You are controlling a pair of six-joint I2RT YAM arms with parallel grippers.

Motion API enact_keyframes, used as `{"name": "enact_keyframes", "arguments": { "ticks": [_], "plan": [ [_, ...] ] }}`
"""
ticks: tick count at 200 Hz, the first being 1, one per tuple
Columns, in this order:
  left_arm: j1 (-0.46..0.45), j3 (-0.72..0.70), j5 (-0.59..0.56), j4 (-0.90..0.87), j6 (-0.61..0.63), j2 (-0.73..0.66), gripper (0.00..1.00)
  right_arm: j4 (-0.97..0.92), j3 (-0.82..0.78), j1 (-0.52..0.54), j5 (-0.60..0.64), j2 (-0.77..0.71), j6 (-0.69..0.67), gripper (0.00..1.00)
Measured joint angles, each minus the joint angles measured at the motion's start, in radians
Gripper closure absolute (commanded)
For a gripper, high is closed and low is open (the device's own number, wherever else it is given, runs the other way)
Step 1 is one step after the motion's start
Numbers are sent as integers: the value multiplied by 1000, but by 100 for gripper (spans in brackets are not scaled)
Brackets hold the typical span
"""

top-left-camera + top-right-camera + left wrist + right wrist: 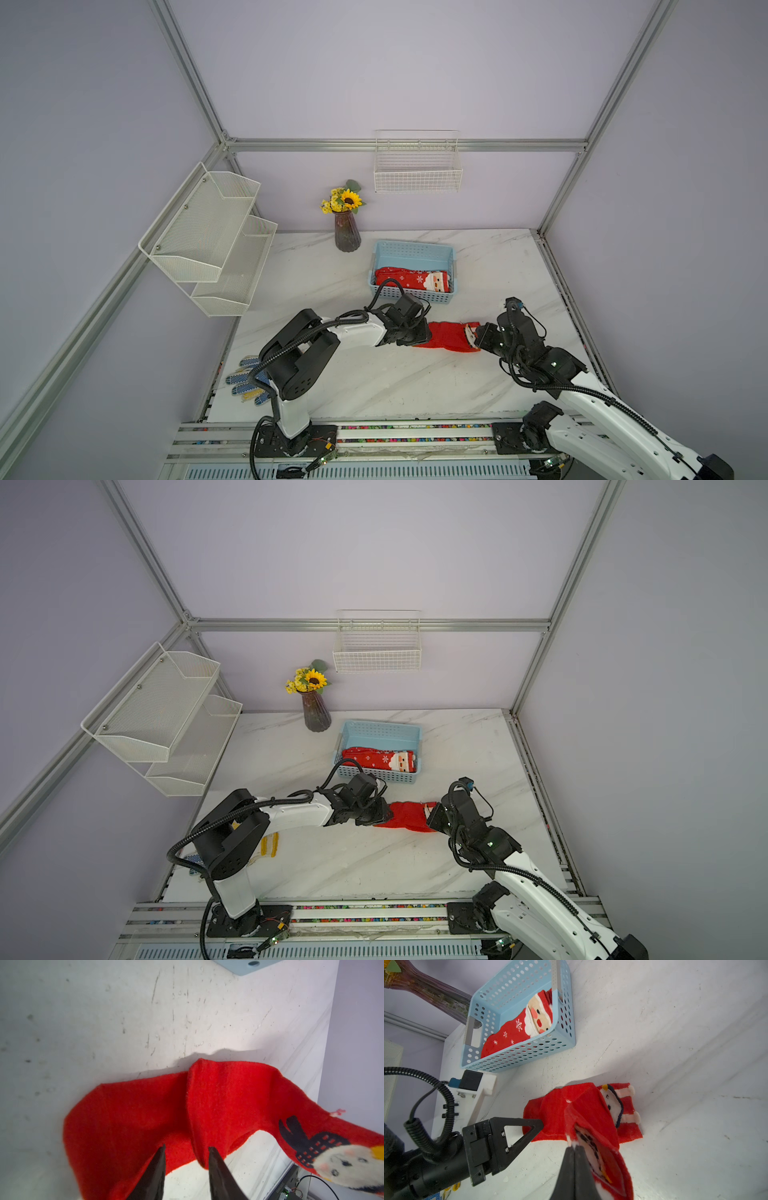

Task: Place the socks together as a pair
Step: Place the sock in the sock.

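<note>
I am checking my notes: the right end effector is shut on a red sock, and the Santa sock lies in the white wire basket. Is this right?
One thing is wrong: the Santa sock lies in the blue basket instead, as the right wrist view shows. The right end effector is indeed shut on a red sock.
</note>
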Motion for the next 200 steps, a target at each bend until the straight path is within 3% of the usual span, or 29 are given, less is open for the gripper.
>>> {"name": "enact_keyframes", "arguments": {
  "ticks": [23, 74, 120, 154, 200],
  "plan": [
    [0, 21, 10, 7, -5, 11, 73, -2, -9, 0, -1, -8, 2, 100],
    [-4, 32, 19, 23, -10, 30, 100, -3, -26, 0, -5, -29, 16, 100],
    [-5, 31, 15, 18, 0, 9, 100, -39, -17, 0, 5, -54, 15, 100],
    [-5, 19, -3, 16, 34, -96, 100, -58, 41, 0, 41, -72, -7, 100],
    [-5, -42, -45, 22, 75, -194, 100, -41, 70, 0, 86, 24, -41, 100]
  ]
}}
